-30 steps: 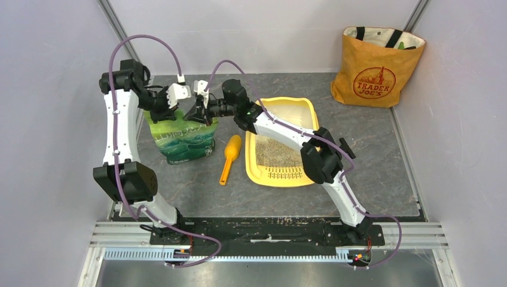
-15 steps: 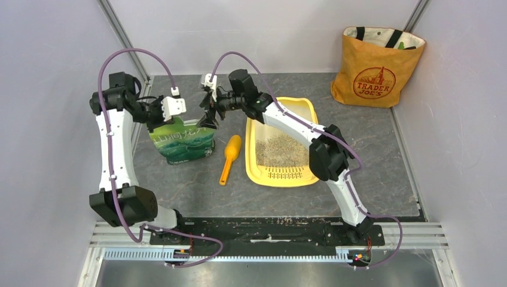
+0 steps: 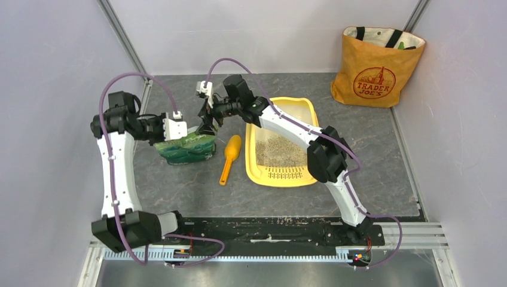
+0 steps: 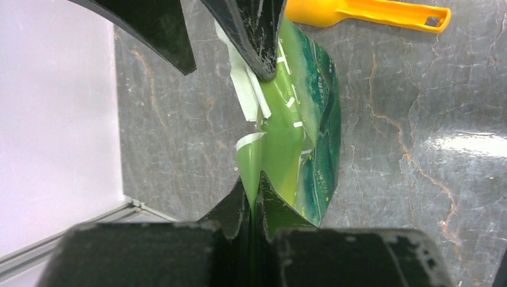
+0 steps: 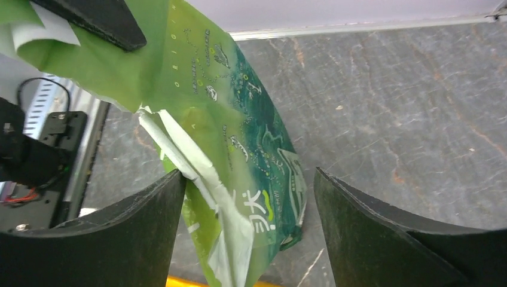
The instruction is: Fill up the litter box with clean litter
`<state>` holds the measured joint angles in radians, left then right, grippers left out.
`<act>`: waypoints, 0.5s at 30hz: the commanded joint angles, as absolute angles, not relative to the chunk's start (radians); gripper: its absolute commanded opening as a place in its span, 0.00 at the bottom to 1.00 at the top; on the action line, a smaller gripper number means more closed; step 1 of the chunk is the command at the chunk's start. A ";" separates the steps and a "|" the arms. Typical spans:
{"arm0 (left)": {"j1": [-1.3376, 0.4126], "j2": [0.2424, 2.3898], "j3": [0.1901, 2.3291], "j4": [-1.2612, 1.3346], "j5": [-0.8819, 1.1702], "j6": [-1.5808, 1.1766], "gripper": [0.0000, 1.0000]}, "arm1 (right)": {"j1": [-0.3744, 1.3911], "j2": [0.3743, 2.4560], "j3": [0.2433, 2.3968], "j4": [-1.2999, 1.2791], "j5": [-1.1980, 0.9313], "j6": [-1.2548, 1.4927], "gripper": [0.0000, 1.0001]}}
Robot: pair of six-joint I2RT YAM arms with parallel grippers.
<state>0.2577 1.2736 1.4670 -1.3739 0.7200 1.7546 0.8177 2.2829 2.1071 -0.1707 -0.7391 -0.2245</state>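
Note:
The green printed bag of clean litter stands upright on the table at the left. My left gripper is shut on the bag's top edge; the left wrist view shows its jaws pinched on the green film. My right gripper hangs open just above the bag's right end. In the right wrist view the bag lies between the spread jaws of that gripper, touching at most the left one. The yellow litter box stands to the right, with grey-beige litter in its near half.
An orange-yellow scoop lies between the bag and the litter box, also at the top of the left wrist view. An orange tote bag stands at the back right. Pale walls close in the left, back and right.
My right gripper opened and let go of the bag's top. The left gripper stayed shut on the top edge, and the bag stayed upright.

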 commanded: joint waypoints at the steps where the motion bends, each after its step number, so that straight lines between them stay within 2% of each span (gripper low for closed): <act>1: 0.262 1.165 1.389 -1.299 0.795 1.842 0.02 | 0.798 2.149 2.111 -0.184 -0.806 -0.099 0.85; 4: 0.262 1.132 1.367 -1.254 0.816 1.845 0.02 | 0.775 2.154 2.172 -0.181 -0.804 0.011 0.82; 6: 0.262 1.116 1.360 -1.224 0.829 1.832 0.02 | 0.769 2.170 2.207 -0.198 -0.798 0.051 0.74; 8: 0.262 1.107 1.354 -1.207 0.831 1.833 0.02 | 0.774 2.181 2.228 -0.228 -0.785 0.042 0.68; 15: 0.261 1.086 1.338 -1.187 0.831 1.844 0.02 | 0.827 2.239 2.321 -0.408 -0.700 -0.115 0.61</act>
<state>0.2623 1.1305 1.3342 -1.2346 0.7372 1.7962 0.7826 2.2246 2.2551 -0.3134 -0.7486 -0.0364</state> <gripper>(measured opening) 0.042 0.626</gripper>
